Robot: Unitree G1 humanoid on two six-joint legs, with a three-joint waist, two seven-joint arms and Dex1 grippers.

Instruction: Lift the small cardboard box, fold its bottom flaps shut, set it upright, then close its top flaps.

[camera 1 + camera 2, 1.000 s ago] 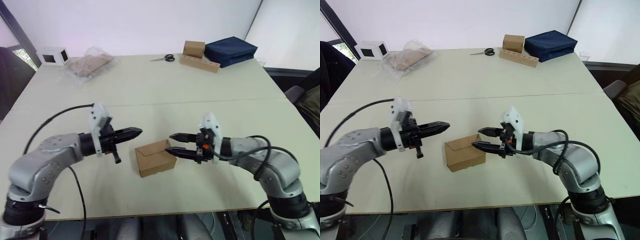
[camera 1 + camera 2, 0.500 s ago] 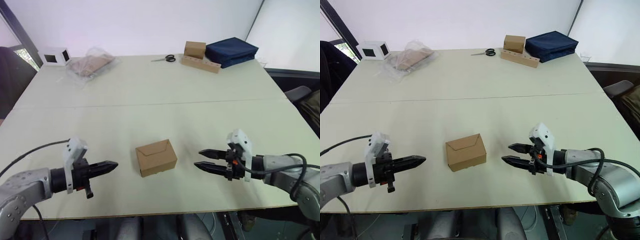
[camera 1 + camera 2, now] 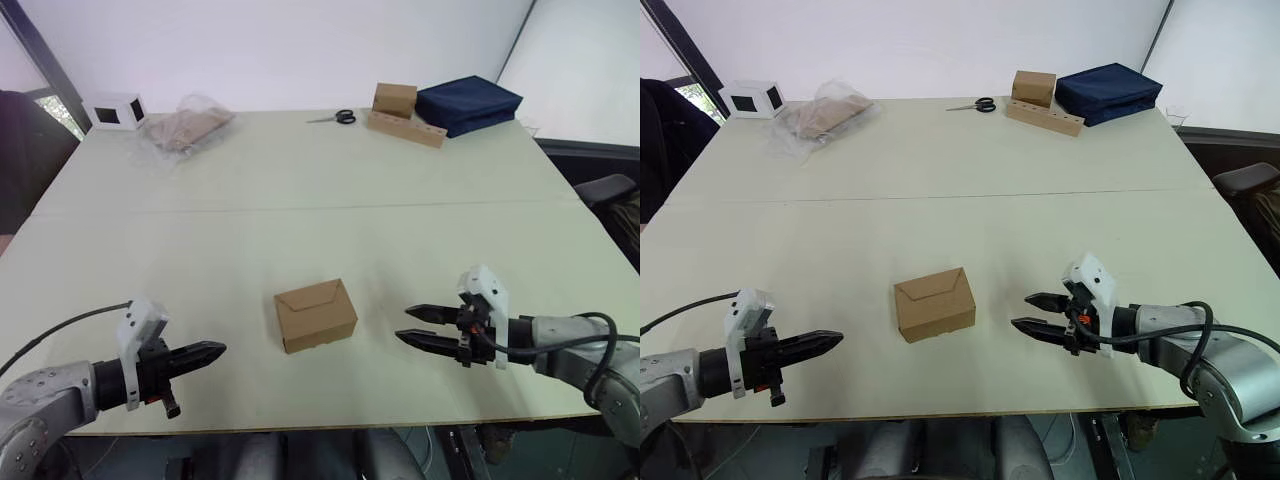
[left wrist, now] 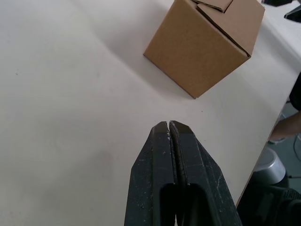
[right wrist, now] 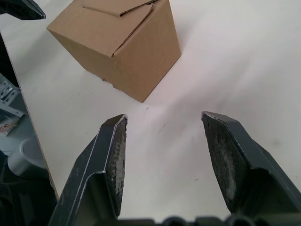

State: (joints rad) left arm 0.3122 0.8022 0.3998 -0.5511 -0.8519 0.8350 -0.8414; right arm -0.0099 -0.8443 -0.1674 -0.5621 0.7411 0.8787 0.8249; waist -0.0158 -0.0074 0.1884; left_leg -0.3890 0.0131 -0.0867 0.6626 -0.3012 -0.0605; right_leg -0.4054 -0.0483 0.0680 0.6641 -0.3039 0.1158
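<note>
Both arms have drawn back from the carton since a second ago, when their fingertips stood right at its two sides; in the last half second they have shifted only a little further toward the near edge.

At the left, the left gripper (image 3: 212, 352) hovers low over the table (image 3: 300, 180) near its front edge, well apart from the box. Its wrist view shows what the head views cannot: the two black fingers (image 4: 157, 160) are pressed together tip to tip, holding nothing, and aimed toward the carton's side wall.

Between the arms, the small cardboard box (image 3: 316, 315) stands on the table by itself, touched by neither gripper. Its top flaps (image 3: 933, 287) lie folded down, the pointed envelope-like edge showing on top. From the right wrist view a slight gap shows at the flap seam (image 5: 136, 7), which the head views do not reveal.

At the right, the right gripper (image 3: 1028, 312) hangs near the front edge, its fingers partly open and empty, pointing at the box.

Along the far edge lie a white box (image 3: 117, 110), a plastic bag (image 3: 186, 127), scissors (image 3: 334, 117), a small brown cube (image 3: 394, 99) and a dark blue case (image 3: 468, 104).
</note>
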